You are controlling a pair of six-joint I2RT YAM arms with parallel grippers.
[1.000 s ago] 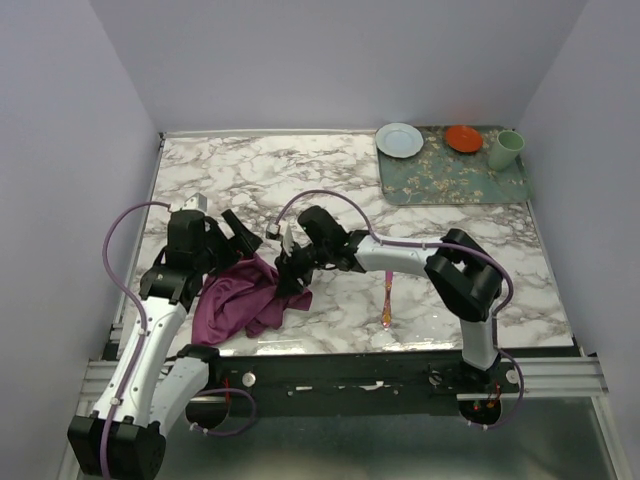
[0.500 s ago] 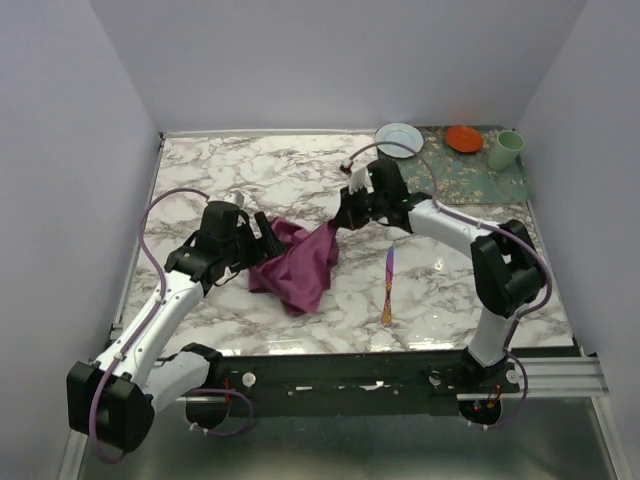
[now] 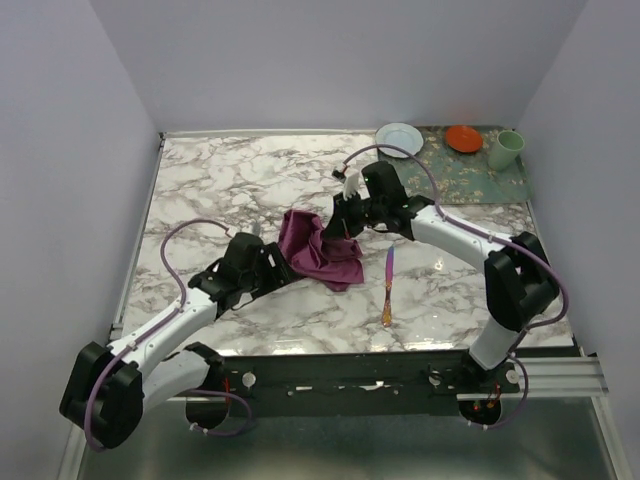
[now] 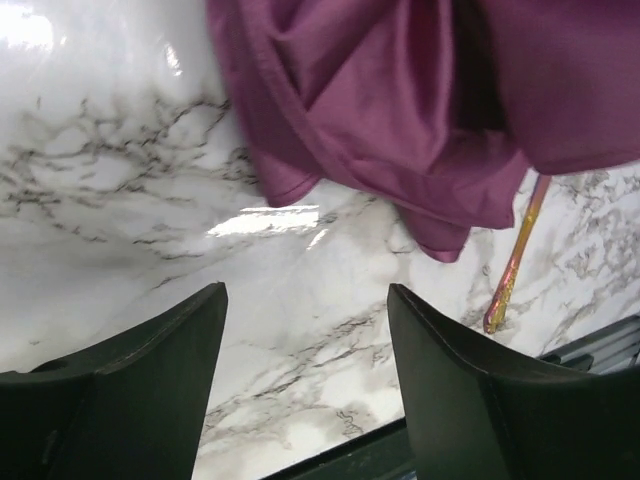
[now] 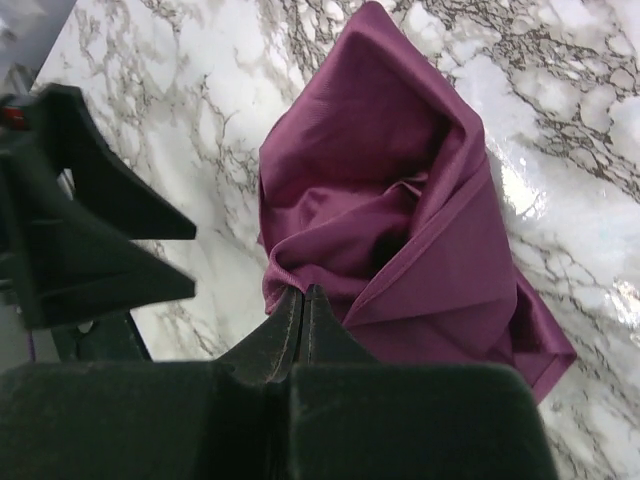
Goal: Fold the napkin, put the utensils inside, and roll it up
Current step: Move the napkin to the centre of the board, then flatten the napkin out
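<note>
In the last second the right pincer (image 5: 303,297) has clamped shut on the napkin's (image 3: 322,257) hem and hauled it from well left of the knife (image 3: 388,288) to just beside it, still crumpled. The left pincer (image 4: 306,292) has followed, jaws apart and empty, left of the knife beyond the cloth. The napkin probably needs spreading before any fold.

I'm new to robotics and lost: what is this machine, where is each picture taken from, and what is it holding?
Two white-and-black robot arms are bolted to a marble table. One picture looks down from above; the others come from a camera on each wrist. A crumpled plum-purple cloth napkin lies mid-table, a slim iridescent knife with a gold handle beside it. The jaws of the right arm are shut, pinching the napkin's edge; those of the left arm stand open and empty.
</note>
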